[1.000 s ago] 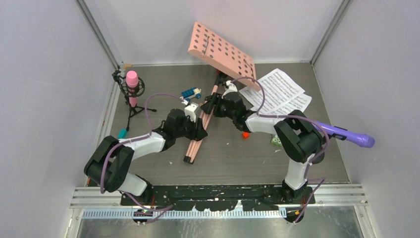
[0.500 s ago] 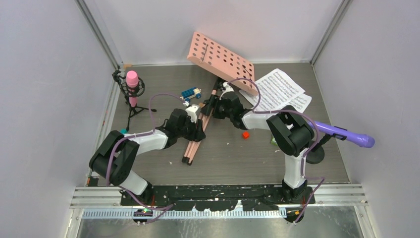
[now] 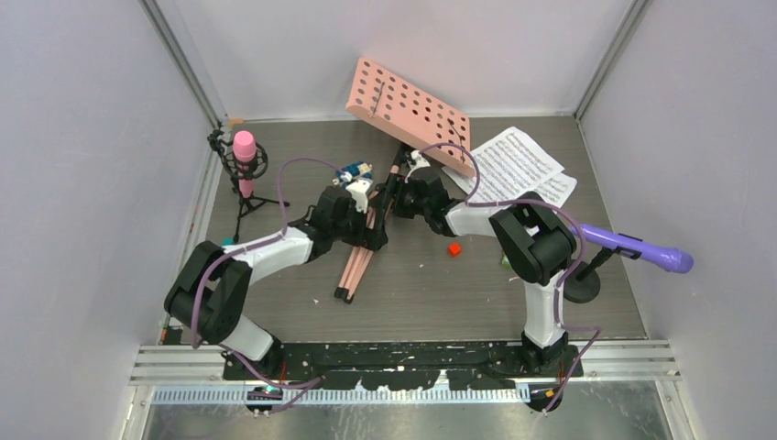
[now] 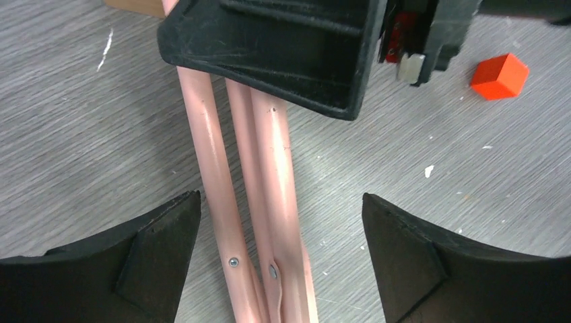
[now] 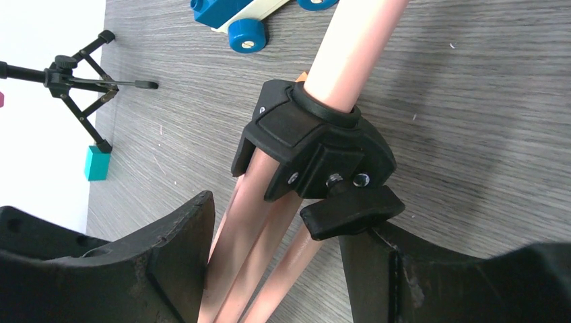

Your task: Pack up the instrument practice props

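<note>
Pink perforated music rack [image 3: 408,103] lay slanted on the grey tabletop [image 3: 412,302], folded tripod legs [image 3: 355,268] pointing toward the arms, the right tool [image 5: 276,215] pinching them below the black collar [image 5: 313,145], the spread left tool [image 4: 279,202] straddling them nearer the free ends without touching.

Item 1: my left gripper [image 4: 279,200], jaws spread wide; black fingers [image 4: 153,250] in the two lower corners.
Item 2: pink tripod legs [image 4: 217,168], three tubes side by side, running up between my fingers. They lie just beside the left one and well apart from the right one. Small screws sit low on two tubes.
Item 3: black moulded part [image 4: 283,50], lying across the legs' upper end.
Item 4: red block [image 4: 499,75], upper right, on the grey table [image 4: 74,141].
</note>
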`<move>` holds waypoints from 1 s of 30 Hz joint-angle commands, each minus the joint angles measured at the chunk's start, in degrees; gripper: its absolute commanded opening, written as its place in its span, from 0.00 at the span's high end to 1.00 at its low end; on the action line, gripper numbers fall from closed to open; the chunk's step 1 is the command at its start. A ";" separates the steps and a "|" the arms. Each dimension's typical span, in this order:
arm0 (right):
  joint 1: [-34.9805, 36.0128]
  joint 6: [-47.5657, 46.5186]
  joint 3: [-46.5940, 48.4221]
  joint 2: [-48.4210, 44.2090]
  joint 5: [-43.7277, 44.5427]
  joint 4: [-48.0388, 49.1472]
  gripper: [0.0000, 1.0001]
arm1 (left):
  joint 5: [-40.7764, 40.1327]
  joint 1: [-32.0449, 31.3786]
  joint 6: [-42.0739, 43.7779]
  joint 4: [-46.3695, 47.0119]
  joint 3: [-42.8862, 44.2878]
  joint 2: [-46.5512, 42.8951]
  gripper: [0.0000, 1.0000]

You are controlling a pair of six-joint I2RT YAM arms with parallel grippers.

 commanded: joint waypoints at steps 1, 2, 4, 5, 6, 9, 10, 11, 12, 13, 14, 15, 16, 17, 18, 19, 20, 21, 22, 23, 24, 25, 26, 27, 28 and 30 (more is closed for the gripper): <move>-1.96 -7.47 2.34 3.82 8.79 2.98 0.74 | -2.48 -0.35 -0.96 1.01 1.84 -5.19 0.06; -1.96 -7.46 2.42 3.76 8.67 3.00 0.72 | -2.72 -0.38 -1.18 0.14 2.07 -6.12 0.04; -1.96 -7.46 2.43 3.66 8.64 3.00 0.67 | -3.18 -0.35 -1.84 -2.24 2.68 -8.59 0.01; -2.00 -7.39 2.39 3.52 8.58 2.95 0.64 | -3.32 -0.38 -2.09 -3.78 2.95 -9.95 0.00; -1.98 -7.38 2.42 3.38 8.44 2.84 0.62 | -3.33 -0.36 -2.15 -6.18 3.17 -11.44 0.00; -2.02 -7.17 1.86 2.41 8.31 2.75 0.52 | -3.54 -0.39 -3.08 -10.23 2.21 -17.67 0.00; -1.97 -7.07 1.56 1.95 8.29 2.83 0.49 | -3.64 -0.39 -3.38 -10.68 1.40 -20.03 0.00; -1.99 -7.00 1.20 1.39 8.10 2.81 0.47 | -4.49 -0.33 -4.09 -11.37 0.58 -22.21 0.00; -1.99 -6.94 0.88 0.74 7.81 2.79 0.44 | -5.75 -0.39 -4.68 -12.52 -0.06 -24.65 0.00; -1.97 -7.00 0.53 -0.07 7.43 2.83 0.41 | -7.28 -0.40 -5.03 -14.00 -0.46 -26.96 0.00; -1.96 -7.02 -0.20 -0.96 7.31 2.84 0.39 | -8.93 -0.36 -5.48 -15.82 -0.63 -29.07 0.00; -1.92 -7.21 -0.84 -1.99 7.18 2.82 0.35 | -10.77 -0.38 -5.89 -17.58 -0.65 -31.27 0.00; -1.88 -7.42 -1.50 -3.01 7.15 2.79 0.29 | -12.60 -0.40 -6.05 -19.34 -0.65 -33.13 0.00; -1.87 -7.69 -2.13 -4.23 7.01 2.75 0.24 | -13.75 -0.40 -6.22 -20.61 -0.76 -35.21 0.00; -1.94 -7.98 -2.80 -5.33 6.98 2.64 0.19 | -14.97 -0.40 -6.53 -21.83 -1.05 -37.14 0.00; -1.88 -8.19 -3.40 -6.59 6.96 2.35 0.13 | -16.37 -0.40 -7.08 -22.82 -1.42 -38.96 0.00; -1.92 -8.39 -3.90 -7.76 7.05 1.81 0.04 | -17.80 -0.40 -7.73 -23.67 -2.00 -40.86 0.00; -1.88 -8.54 -4.36 -8.79 7.18 1.20 0.01 | -19.08 -0.40 -8.07 -24.24 -2.58 -42.54 0.00; -1.86 -8.67 -4.79 -9.80 7.25 0.58 0.00 | -19.91 -0.40 -8.31 -24.64 -3.32 -44.27 0.00; -1.89 -8.73 -5.19 -10.65 7.22 0.15 0.00 | -20.75 -0.39 -8.43 -24.95 -3.93 -45.76 0.00; -1.87 -8.77 -5.67 -11.28 7.01 -0.33 0.00 | -21.14 -0.40 -8.50 -25.33 -4.45 -47.12 0.00; -1.87 -8.78 -6.04 -12.28 6.91 -1.19 0.00 | -21.52 -0.40 -8.61 -25.96 -4.73 -48.25 0.00; -1.87 -8.81 -6.55 -13.12 7.03 -2.21 0.00 | -22.04 -0.40 -8.78 -26.85 -4.76 -49.18 0.00; -1.88 -8.79 -7.15 -14.11 7.26 -3.21 0.00 | -22.63 -0.40 -9.02 -28.02 -4.70 -50.06 0.00; -1.87 -8.86 -8.17 -15.33 7.39 -3.41 0.00 | -23.68 -0.40 -9.34 -29.28 -4.55 -50.83 0.00; -1.86 -8.82 -11.14 -18.44 7.49 -3.07 0.00 | -25.77 -0.39 -10.68 -31.50 -4.64 -52.86 0.00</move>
